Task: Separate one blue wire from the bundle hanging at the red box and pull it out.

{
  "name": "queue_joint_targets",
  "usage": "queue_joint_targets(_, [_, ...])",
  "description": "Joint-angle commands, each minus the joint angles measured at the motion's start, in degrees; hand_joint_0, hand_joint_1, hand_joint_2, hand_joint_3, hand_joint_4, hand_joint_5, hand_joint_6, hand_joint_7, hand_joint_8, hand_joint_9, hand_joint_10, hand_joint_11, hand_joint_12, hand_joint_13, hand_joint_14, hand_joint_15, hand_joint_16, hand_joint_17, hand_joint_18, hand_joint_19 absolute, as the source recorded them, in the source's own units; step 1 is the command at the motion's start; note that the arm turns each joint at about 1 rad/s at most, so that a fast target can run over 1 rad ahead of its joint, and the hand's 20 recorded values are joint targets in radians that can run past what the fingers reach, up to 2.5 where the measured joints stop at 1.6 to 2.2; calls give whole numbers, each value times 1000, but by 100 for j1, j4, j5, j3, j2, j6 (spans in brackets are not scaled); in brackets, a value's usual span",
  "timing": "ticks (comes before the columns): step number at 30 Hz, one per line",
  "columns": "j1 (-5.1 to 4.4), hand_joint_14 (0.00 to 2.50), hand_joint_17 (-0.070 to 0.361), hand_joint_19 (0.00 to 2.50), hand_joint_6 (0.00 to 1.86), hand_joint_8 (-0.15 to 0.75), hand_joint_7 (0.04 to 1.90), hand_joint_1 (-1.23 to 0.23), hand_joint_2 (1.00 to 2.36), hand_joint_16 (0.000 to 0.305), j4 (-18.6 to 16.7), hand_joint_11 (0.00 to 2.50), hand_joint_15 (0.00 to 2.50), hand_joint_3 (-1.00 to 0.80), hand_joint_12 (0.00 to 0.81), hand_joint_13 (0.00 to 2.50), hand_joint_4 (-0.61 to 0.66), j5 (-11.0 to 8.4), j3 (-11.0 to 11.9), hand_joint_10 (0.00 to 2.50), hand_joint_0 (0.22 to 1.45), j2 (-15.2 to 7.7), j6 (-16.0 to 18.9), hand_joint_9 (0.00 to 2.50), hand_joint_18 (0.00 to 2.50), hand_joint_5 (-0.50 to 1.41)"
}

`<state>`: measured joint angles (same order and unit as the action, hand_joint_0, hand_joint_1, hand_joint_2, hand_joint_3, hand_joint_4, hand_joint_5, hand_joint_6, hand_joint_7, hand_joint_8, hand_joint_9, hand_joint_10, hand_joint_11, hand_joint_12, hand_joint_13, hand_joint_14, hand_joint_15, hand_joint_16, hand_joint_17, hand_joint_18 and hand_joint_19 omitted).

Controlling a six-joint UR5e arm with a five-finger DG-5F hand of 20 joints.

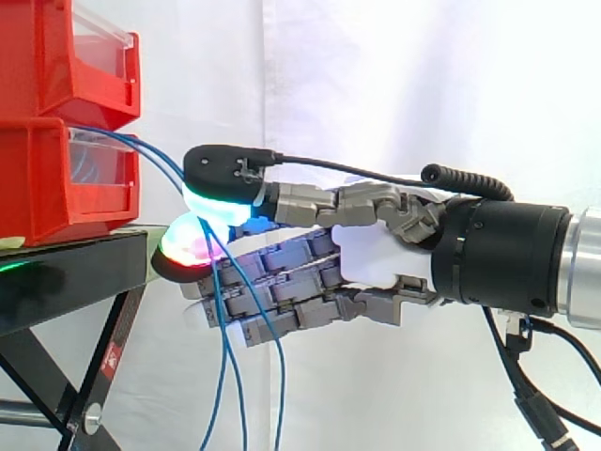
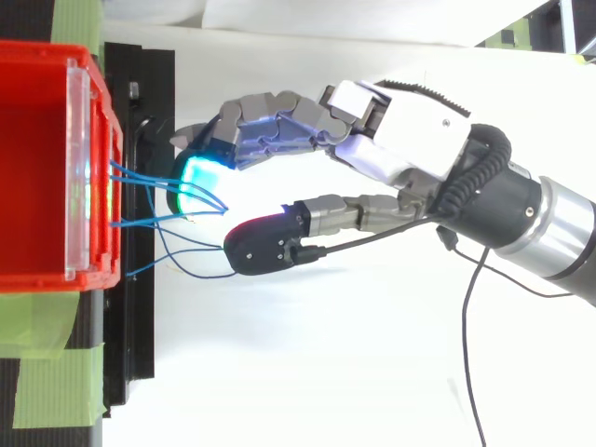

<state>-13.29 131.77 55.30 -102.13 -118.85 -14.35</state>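
Note:
Several thin blue wires (image 1: 225,376) come out of the front of the lower red box (image 1: 38,178) and hang down past the black stand. From above, the wires (image 2: 154,182) fan out of the box (image 2: 37,168) toward my hand (image 2: 391,140). My hand (image 1: 376,254) reaches in from the right, level with the box front. Its thumb (image 2: 265,247) and its fingers (image 2: 200,172) stand apart with wires running through the gap. One wire touches the thumb's tip. No wire is visibly pinched.
A second red box (image 1: 56,56) is stacked on the lower one. Both rest on the black stand (image 1: 66,272), which has crossed legs below. Green tape (image 2: 56,372) holds the stand's top. A white curtain hangs behind.

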Motion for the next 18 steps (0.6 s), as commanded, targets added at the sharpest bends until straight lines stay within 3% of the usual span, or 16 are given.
queue_joint_targets(1, [11, 14, 128, 419, 660, 335, 1026, -660, 1009, 57, -3, 247, 362, -401, 413, 578, 294, 7, 0, 6, 592, 2, 108, 523, 576, -155])
queue_joint_targets(10, [11, 12, 127, 417, 681, 336, 998, -668, 1011, 57, -3, 256, 358, -369, 411, 589, 283, 16, 9, 6, 610, 2, 257, 528, 584, -158])
queue_joint_targets(18, [-7, 13, 127, 417, 699, 337, 975, -689, 1011, 56, 50, 254, 365, -365, 412, 594, 286, 7, 158, 6, 617, -7, 240, 528, 588, -161])
